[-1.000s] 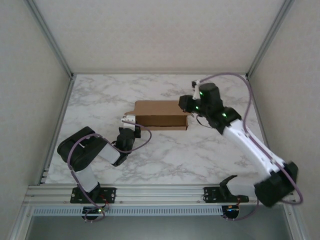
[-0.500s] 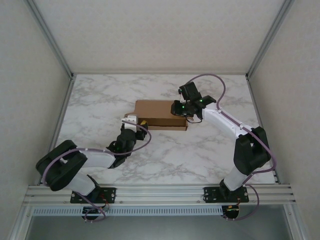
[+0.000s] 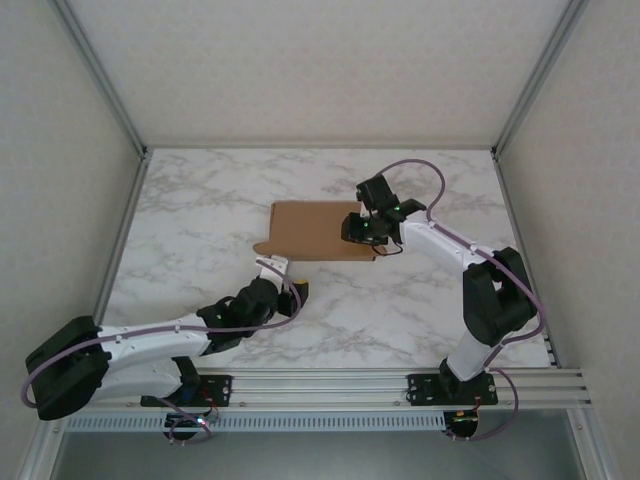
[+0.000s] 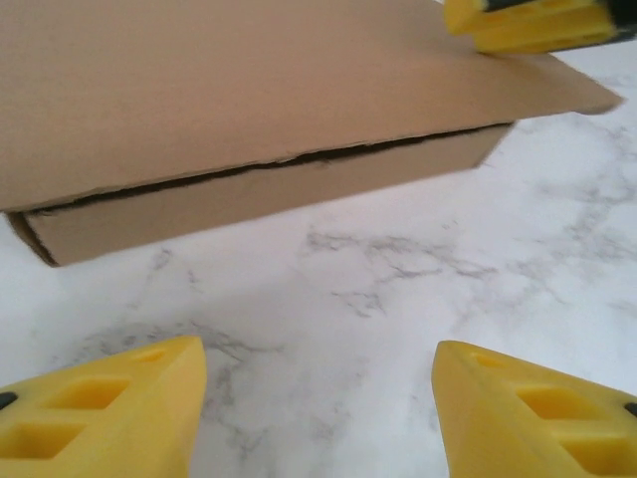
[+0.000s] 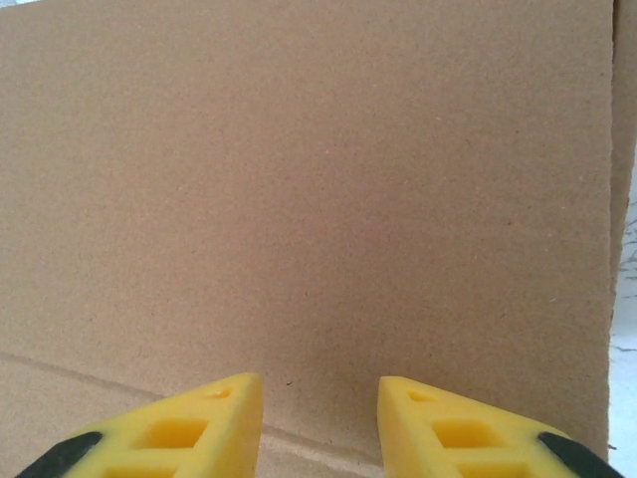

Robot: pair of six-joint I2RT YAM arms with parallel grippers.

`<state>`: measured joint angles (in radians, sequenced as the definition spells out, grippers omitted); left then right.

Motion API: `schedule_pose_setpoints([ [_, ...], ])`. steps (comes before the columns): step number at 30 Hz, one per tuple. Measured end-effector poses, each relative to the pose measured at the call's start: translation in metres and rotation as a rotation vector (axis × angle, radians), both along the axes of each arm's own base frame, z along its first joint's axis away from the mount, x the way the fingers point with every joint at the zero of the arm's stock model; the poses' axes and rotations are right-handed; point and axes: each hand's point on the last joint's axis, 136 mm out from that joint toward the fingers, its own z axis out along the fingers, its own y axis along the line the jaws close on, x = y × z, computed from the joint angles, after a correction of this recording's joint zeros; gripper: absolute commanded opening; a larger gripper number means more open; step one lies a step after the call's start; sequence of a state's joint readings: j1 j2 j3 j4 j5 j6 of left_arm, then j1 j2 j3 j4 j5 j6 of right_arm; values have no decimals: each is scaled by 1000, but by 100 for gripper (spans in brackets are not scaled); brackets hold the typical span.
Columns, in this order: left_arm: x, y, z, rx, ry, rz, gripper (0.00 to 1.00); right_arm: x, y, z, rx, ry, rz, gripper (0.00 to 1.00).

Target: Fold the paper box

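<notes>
Marble table (image 3: 200, 200). Mid-table, toward the far side, paper box (image 3: 315, 230), lying flat with lid down. Over its right end, right gripper (image 5: 318, 403), fingers slightly parted, pinching nothing. Near its front left corner, left gripper (image 4: 318, 393), spread wide, empty above bare marble.

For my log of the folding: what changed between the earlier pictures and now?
The left gripper opened and drew back toward the near edge, apart from the flat brown cardboard box. The right gripper came down over its top. The box kept its place.
</notes>
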<state>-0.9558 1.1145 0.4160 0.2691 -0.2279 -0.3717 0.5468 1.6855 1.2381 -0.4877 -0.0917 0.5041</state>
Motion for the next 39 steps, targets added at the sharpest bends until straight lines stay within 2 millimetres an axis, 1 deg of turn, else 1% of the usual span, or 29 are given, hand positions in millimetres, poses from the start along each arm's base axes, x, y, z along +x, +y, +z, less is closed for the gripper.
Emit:
schedule_pose_setpoints([
  [1,-3,-5,5,-3,11,-25,59,0,-1,-2,-8,1,-2,36],
  [3,-6,-20,23,-16,28,-80,60,1,-4,-11,-29,8,-9,36],
  [4,-5,-29,37,-24,27,-104,59,1,-5,-18,-43,16,-13,35],
  [6,2,-45,72,-49,0,-131,58,-1,-9,-32,-69,38,-18,35],
  [8,15,-55,114,-99,-44,-135,58,-3,-11,-45,-88,58,-18,35],
  [9,24,-54,129,-120,-59,-123,60,-2,-11,-45,-88,56,-19,35],
  [10,38,-49,144,-141,-75,-95,61,-2,-11,-45,-85,53,-18,35],
  [11,56,-39,156,-158,-88,-54,63,-1,-10,-45,-83,49,-19,35],
  [12,71,-28,161,-163,-93,-14,67,0,-9,-45,-79,47,-17,35],
  [13,89,-13,163,-165,-95,42,70,0,-9,-45,-75,46,-16,35],
  [15,117,16,154,-153,-74,140,71,1,-7,-44,-61,41,-11,37],
  [16,131,31,144,-141,-52,188,71,1,-4,-42,-47,36,-4,38],
  [18,155,54,118,-119,6,269,72,-2,-1,-37,-22,29,12,41],
  [20,174,74,83,-95,85,333,73,-5,1,-27,4,21,29,46],
  [23,191,98,28,-52,207,402,73,-4,1,-6,45,-15,40,54],
  [25,196,110,-10,-27,293,432,73,2,-3,9,62,-53,41,59],
  [27,197,116,-37,-22,361,442,72,12,-9,19,77,-85,26,62],
  [28,197,117,-46,-25,385,440,71,18,-13,21,83,-97,15,63],
  [30,197,116,-58,-39,419,424,69,27,-25,22,93,-106,-11,65],
  [32,199,111,-62,-56,436,396,66,36,-36,23,105,-118,-39,67],
  [36,204,100,-56,-87,427,348,62,48,-55,17,132,-128,-84,71],
  [39,205,101,-53,-93,417,343,58,55,-61,9,162,-110,-97,72],
])
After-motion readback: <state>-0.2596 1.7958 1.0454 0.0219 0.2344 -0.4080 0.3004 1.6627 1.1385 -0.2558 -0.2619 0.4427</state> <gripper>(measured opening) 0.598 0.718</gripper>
